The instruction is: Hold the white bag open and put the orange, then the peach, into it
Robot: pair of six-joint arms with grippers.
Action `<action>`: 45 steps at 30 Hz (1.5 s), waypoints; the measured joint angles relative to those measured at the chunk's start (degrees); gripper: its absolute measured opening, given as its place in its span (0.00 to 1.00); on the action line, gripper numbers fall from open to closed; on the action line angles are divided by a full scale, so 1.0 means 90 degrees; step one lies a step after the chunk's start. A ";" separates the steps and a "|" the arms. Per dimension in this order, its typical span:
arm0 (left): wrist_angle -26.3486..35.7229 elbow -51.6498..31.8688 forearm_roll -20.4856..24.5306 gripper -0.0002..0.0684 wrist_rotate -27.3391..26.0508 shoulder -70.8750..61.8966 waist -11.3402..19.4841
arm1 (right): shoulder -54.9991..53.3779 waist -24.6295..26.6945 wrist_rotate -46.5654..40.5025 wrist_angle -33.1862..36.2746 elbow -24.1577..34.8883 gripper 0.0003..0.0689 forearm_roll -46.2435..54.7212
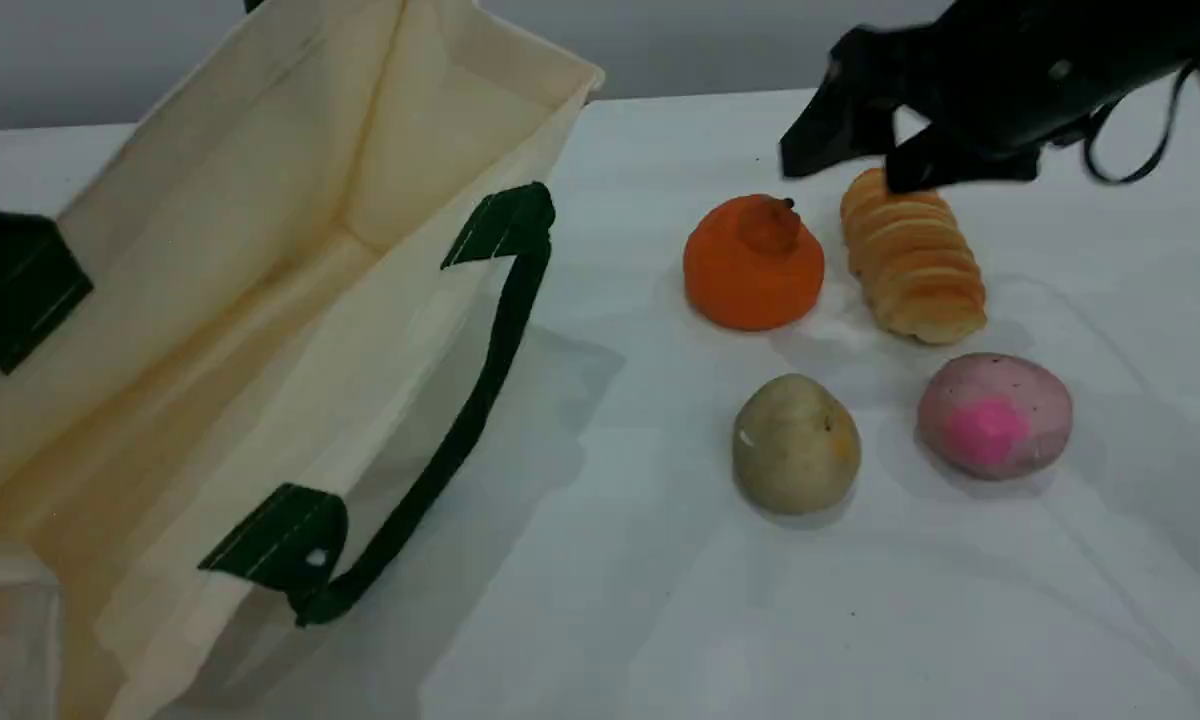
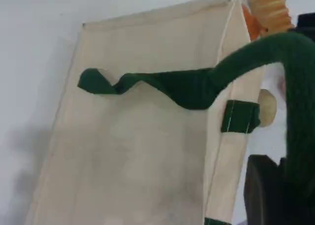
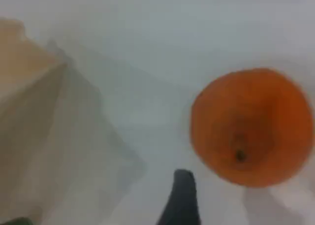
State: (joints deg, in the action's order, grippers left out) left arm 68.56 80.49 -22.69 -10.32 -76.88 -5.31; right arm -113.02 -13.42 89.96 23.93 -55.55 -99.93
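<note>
Gaping, the white bag [image 1: 260,200] rests on the tabletop [image 1: 610,600], its green handle [image 2: 295,87] pinched in my closed left tool [image 2: 266,195]. The orange [image 1: 750,265] and peach [image 1: 995,415] lie to its right (both untouched); my right tool [image 1: 860,165] hovers wide open over the orange.

The white bag [image 2: 142,151] shows its cream side across the frame, crossed by a wavy dark green strap [image 2: 197,87] that arches right and drops into the left gripper [image 2: 283,190], pinched there. Past the bag's edge (top right) peek a ridged bread roll [image 2: 266,6], a sliver of the orange [image 2: 248,24] and, lower, a tan fruit [image 2: 268,107] beside a green tab [image 2: 239,116].
</note>
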 joint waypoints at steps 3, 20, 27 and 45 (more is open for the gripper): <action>0.0000 0.0000 0.0034 0.09 0.0078 0.0000 0.0000 | -0.0264 -0.0166 0.0000 0.0056 -0.0170 0.84 0.0007; 0.0041 0.0000 0.0021 0.09 0.0387 -0.0001 0.0000 | -0.1068 -0.0422 0.0000 -0.0131 -0.1035 0.84 0.0002; 0.0041 0.0000 0.0008 0.09 0.0419 -0.0001 0.0000 | -0.1369 -0.0422 0.0000 -0.0237 -0.1208 0.84 0.0000; 0.0036 0.0000 0.0032 0.09 0.0385 -0.0001 0.0000 | -0.1101 -0.0416 0.0000 -0.0265 -0.1235 0.06 0.0048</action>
State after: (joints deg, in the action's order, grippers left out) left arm 68.88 80.49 -22.40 -6.85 -76.89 -5.31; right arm -122.93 -17.16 89.96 21.54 -66.67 -99.50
